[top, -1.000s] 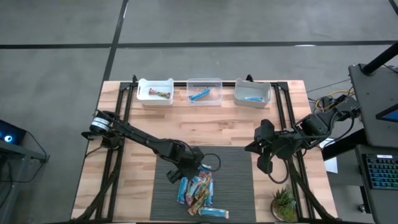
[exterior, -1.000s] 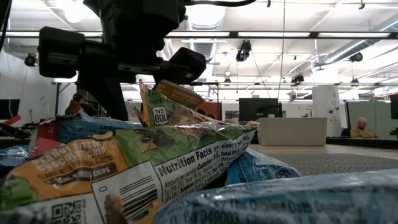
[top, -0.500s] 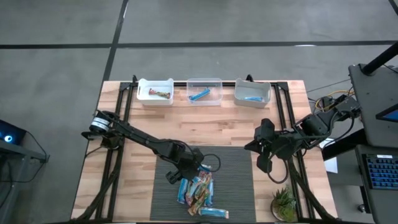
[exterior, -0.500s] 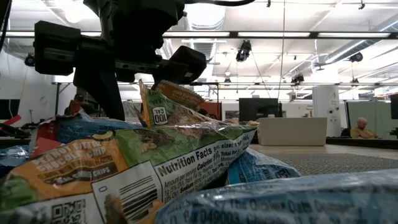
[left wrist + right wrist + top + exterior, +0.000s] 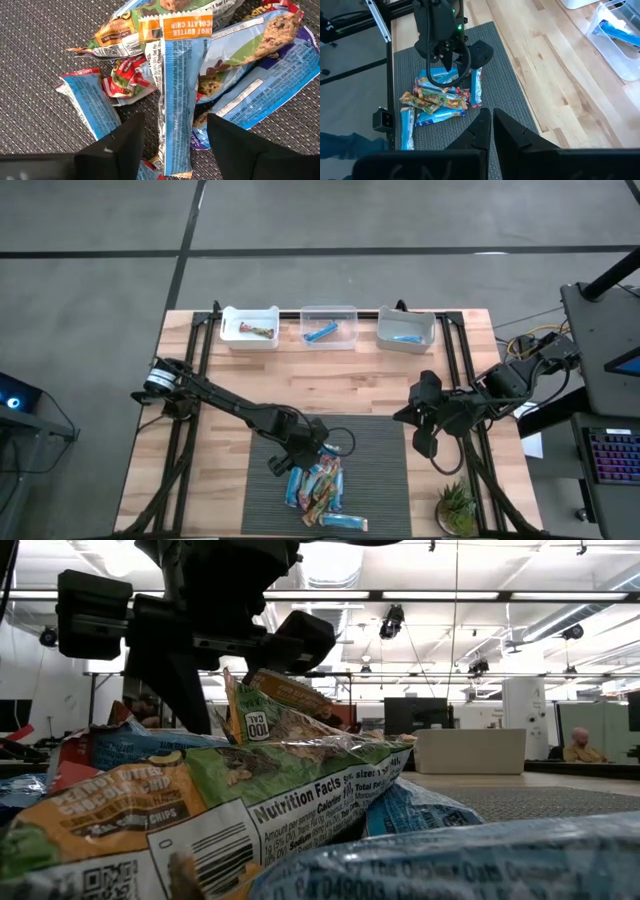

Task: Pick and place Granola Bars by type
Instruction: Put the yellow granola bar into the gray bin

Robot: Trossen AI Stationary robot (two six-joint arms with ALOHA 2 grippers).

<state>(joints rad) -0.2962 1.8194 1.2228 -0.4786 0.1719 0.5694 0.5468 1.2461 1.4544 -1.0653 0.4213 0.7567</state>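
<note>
Left hand (image 5: 303, 453) is lowered over the heap of granola bars (image 5: 318, 488) on the dark ribbed mat (image 5: 380, 470), its two fingers (image 5: 122, 145) spread apart on either side of a slim blue bar with an orange end (image 5: 176, 95); they straddle it without yet pinching it. That bar lies on top of the heap, with other blue wrappers, a red one and green and orange ones crowded around and under it. One blue bar (image 5: 343, 522) lies just apart at the near edge of the mat.

The right hand (image 5: 425, 442) hangs at the mat's right edge, clenched on nothing, well apart from the heap.

The worktop (image 5: 330, 380) is pale butcher-block wood with black rails down both sides, and the mat covers its near middle. Along its far edge stand three small bins in a row: a white bin (image 5: 249, 326) holding a multicoloured bar, a clear bin (image 5: 329, 325) holding a blue bar, and a grey bin (image 5: 406, 327) holding a light blue bar. A small green plant (image 5: 456, 508) sits at the near right corner.

Around the worktop the floor (image 5: 320, 230) is grey concrete crossed by dark lines. A keyboard (image 5: 612, 455) on a dark stand sits to the right. From table height the room shows a ceiling with strip lights, a monitor (image 5: 413, 715) behind the worktop, and a seated person (image 5: 580, 745) far off at the right.
</note>
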